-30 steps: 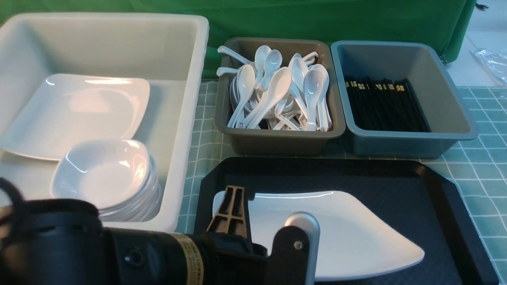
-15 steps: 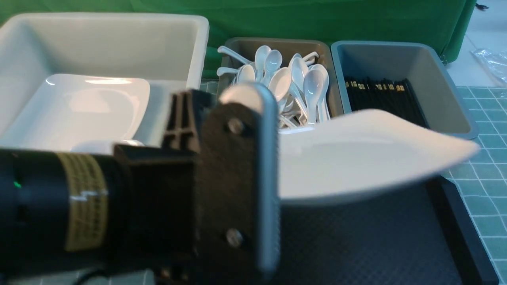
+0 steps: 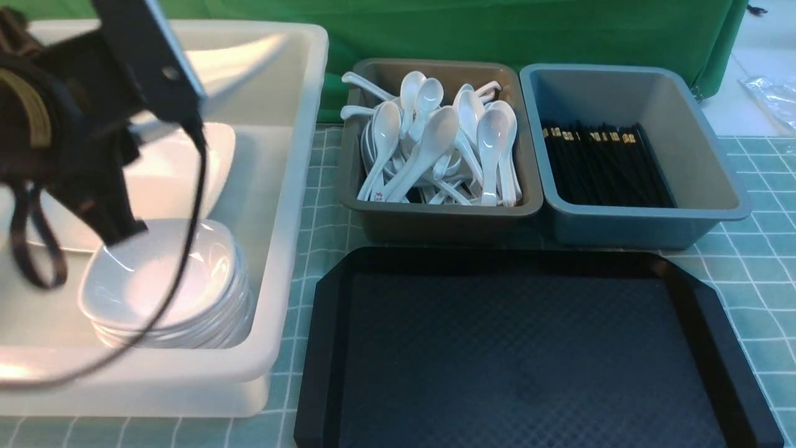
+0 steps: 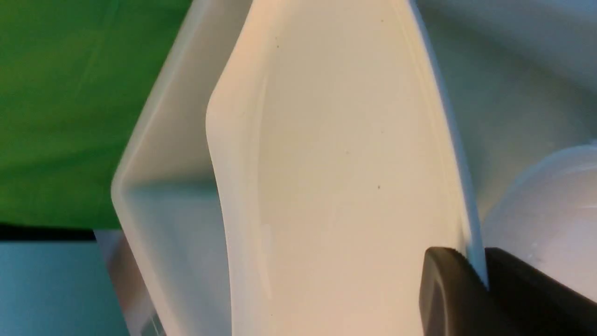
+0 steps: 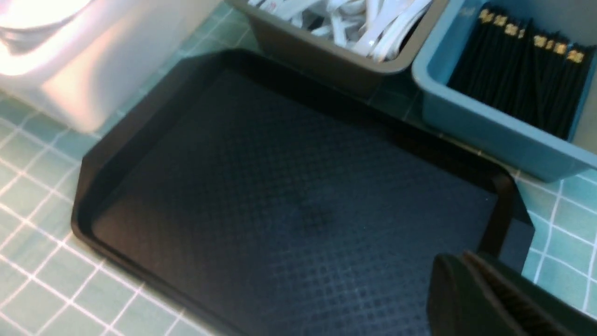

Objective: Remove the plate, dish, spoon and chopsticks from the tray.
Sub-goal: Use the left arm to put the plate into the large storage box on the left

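- As far as the front view shows, the tray (image 3: 516, 348) is bare: no plate, dish, spoon or chopsticks lie on it.
- Plate (image 3: 245, 56): off the tray, hanging tilted over the far part of the white bin (image 3: 298, 186), above a second plate (image 3: 174, 168) lying flat inside. Not yet set down.
- Elsewhere: stack of dishes (image 3: 161, 280) in the near part of that bin, spoons (image 3: 429, 143) in the grey bin (image 3: 435, 221), chopsticks (image 3: 603, 168) in the blue bin (image 3: 622, 227). I cannot tell which single pieces are the task's own.
- Judgement: clearing looks nearly finished. What I have left is lowering and releasing the plate.
- Left tool (image 4: 485, 280): pinched narrow on the plate's rim, one jaw on each face, carrying the plate by that edge.
- Right tool (image 5: 466, 261): jaws closed together, holding nothing, hanging above the tray's right side and touching nothing I can see.
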Robot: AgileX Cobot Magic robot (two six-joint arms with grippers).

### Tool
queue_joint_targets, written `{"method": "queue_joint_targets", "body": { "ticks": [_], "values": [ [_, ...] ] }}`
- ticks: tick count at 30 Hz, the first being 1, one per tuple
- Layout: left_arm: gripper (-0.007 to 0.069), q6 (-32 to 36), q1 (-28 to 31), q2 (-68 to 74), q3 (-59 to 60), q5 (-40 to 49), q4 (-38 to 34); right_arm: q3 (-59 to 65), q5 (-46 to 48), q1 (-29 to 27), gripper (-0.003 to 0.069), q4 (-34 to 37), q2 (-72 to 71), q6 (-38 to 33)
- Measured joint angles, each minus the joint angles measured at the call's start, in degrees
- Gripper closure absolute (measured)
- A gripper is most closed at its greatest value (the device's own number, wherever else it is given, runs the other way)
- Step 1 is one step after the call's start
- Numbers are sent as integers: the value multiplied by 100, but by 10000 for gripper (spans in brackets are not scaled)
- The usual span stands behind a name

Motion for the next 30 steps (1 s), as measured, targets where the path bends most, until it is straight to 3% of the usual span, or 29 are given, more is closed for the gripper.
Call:
{"method": "queue_joint_targets", "body": {
  "ticks": [7, 20, 30],
  "values": [
    [594, -716, 727, 1353, -699, 260, 1, 0, -31, 0, 637, 135, 172, -376],
    [596, -996, 740, 2934, -1411, 491, 351, 0, -31, 0, 637, 167, 177, -547],
    [587, -1327, 715, 3285, -1425, 328, 517, 0, -31, 0, 626, 167, 177, -639]
  ]
}}
